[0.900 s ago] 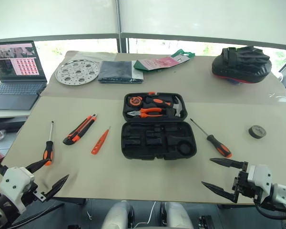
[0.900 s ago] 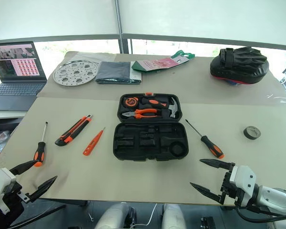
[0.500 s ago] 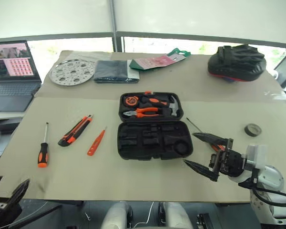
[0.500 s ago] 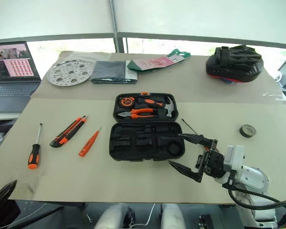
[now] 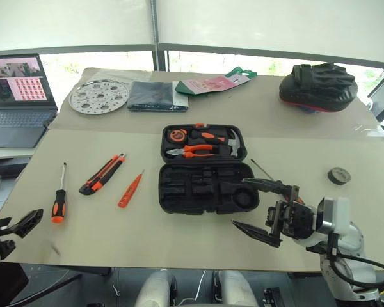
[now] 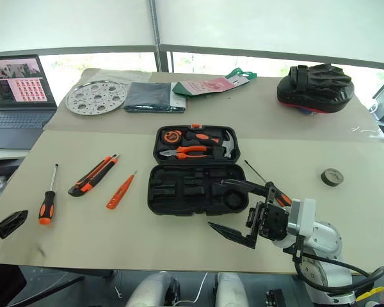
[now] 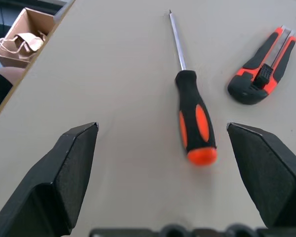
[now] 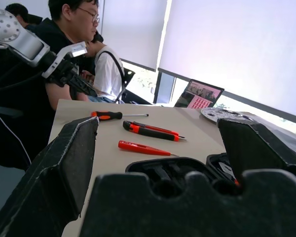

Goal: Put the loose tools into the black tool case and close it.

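- Head view: flat black plastic hinged tool case (image 5: 205, 169) lies open mid-table, lid laid back flat, prob. so slots face up for loading. Far half already holds orange-handled pliers (image 5: 195, 151), hammer (image 5: 237, 144), round tape measure (image 5: 179, 135); near half = empty moulded slots.
- Loose tools ring the case, none in yet:
  - long black-and-orange screwdriver (image 5: 59, 195) far left, shaft pointing away from me
  - orange-and-black utility knife (image 5: 104, 173) + small all-orange screwdriver (image 5: 131, 190) btw. it and case
  - 2nd long screwdriver (image 6: 264, 180) just right of case, handle partly behind my right gripper (image 5: 259, 208)
  - small black tape roll (image 5: 338, 175) well apart, far right
- My right gripper: jaws wide apart, empty, hovering at case's near-right corner, pointing across toward my left, past that 2nd screwdriver.
- My left gripper (image 7: 167, 163): jaws apart, empty; wrist view puts left screwdriver handle btw. fingers, not touching.
- Further out: black padded mitt w/ red trim (image 5: 320, 86), perforated metal disc (image 5: 99, 96), dark folded cloth (image 5: 150, 94), laptop (image 5: 16, 96).
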Robot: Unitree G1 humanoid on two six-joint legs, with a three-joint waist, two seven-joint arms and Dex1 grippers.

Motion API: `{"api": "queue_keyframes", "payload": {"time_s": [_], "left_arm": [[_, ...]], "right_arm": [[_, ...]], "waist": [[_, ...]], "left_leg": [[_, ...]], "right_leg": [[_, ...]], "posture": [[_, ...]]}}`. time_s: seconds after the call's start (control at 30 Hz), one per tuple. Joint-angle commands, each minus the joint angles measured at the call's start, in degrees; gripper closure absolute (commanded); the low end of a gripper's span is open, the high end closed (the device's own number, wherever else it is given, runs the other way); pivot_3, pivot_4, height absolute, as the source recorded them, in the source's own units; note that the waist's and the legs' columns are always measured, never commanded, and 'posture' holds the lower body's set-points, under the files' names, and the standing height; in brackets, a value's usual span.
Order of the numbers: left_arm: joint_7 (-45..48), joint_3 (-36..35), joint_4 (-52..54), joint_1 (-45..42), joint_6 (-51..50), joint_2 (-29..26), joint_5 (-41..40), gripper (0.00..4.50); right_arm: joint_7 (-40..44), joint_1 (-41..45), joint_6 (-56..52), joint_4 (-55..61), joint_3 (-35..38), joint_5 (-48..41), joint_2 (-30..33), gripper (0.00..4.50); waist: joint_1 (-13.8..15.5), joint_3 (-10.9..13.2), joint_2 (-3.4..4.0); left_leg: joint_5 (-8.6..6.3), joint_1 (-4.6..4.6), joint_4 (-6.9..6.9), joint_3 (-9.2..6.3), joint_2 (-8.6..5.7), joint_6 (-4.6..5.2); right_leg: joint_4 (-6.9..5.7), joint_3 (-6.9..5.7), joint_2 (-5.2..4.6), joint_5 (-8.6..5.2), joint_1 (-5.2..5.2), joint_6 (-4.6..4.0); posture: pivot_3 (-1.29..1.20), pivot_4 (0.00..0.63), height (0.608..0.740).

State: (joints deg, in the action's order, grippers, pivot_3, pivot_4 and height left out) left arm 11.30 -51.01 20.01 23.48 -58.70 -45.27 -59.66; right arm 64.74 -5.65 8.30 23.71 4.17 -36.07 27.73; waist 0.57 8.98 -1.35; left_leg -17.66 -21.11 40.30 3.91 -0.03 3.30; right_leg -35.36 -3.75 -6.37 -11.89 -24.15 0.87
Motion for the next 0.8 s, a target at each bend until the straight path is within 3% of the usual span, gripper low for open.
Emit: {"api": "queue_keyframes", "payload": {"time_s": [0.03, 0.17, 0.27, 0.43, 0.53, 0.7, 0.8], "left_arm": [[-1.99, 8.28, -5.14, -7.09, -1.55, -2.57, 5.5, 0.0], [-0.02, 12.26, -7.15, -11.4, -0.4, -2.22, 8.78, 0.0], [1.84, 14.31, -8.03, -13.15, 1.1, -1.54, 11.12, 0.74], [4.26, 14.7, -9.75, -13.15, 2.92, -0.93, 14.43, 2.68], [4.8, 12.51, -12.68, -13.24, 13.35, -0.21, 21.16, 3.63], [15.93, 7.96, -12.94, -14.87, 32.0, 0.54, 23.96, 3.62], [24.23, 9.42, -11.44, -17.09, 35.73, -0.57, 21.76, 3.62]], "right_arm": [[0.63, -0.38, 2.56, -0.17, -0.27, 0.58, -0.71, 0.03], [1.34, -1.4, 3.93, -1.27, -0.14, 0.81, -0.84, 0.03], [1.74, -2.17, 4.78, -1.58, -0.59, 1.02, -0.92, 0.0], [1.41, -2.52, 5.31, -2.15, -0.84, 1.34, -1.14, 0.0], [1.59, -3.13, 5.02, -1.62, -1.11, 1.35, -0.85, 0.0], [0.31, -5.46, 3.55, 0.15, 3.15, -0.49, 1.78, 0.0], [-1.71, -6.84, 2.71, 0.88, 6.19, -1.28, 3.2, 0.0]], "waist": [[-0.02, 0.0, 0.0], [0.01, 0.0, 0.0], [0.1, 0.02, 0.02], [0.12, 0.02, 0.03], [0.07, 0.02, 0.03], [0.14, 0.01, -0.05], [0.74, 0.01, -0.04]], "left_leg": [[0.03, 0.02, 0.0, 0.01, -0.03, -0.05], [0.06, 0.03, -0.01, 0.06, -0.02, -0.15], [0.08, 0.06, -0.02, 0.06, -0.01, -0.21], [0.02, 0.09, -0.02, 0.05, 0.0, -0.4], [0.01, 0.11, -0.03, 0.05, 0.03, -0.41], [0.02, 0.04, -0.02, 0.04, 0.29, -0.46], [-0.03, 0.0, -0.02, 0.03, 0.31, -0.51]], "right_leg": [[-0.07, 0.0, 0.04, -0.03, 0.0, -0.05], [-0.3, 0.01, 0.08, -0.09, -0.07, -0.14], [-0.39, 0.01, 0.01, -0.14, -0.09, -0.22], [-0.45, 0.01, -0.08, -0.16, -0.09, -0.26], [-0.48, 0.02, -0.15, -0.18, -0.11, -0.29], [-0.47, 0.04, -0.2, -0.27, -0.16, -0.49], [-0.42, 0.01, -0.42, -0.27, -0.15, -0.49]], "posture": [[0.0, 0.15, 0.74], [0.0, 0.15, 0.74], [0.0, 0.15, 0.74], [0.0, 0.15, 0.74], [0.0, 0.15, 0.74], [0.0, 0.15, 0.74], [0.0, 0.15, 0.74]]}}
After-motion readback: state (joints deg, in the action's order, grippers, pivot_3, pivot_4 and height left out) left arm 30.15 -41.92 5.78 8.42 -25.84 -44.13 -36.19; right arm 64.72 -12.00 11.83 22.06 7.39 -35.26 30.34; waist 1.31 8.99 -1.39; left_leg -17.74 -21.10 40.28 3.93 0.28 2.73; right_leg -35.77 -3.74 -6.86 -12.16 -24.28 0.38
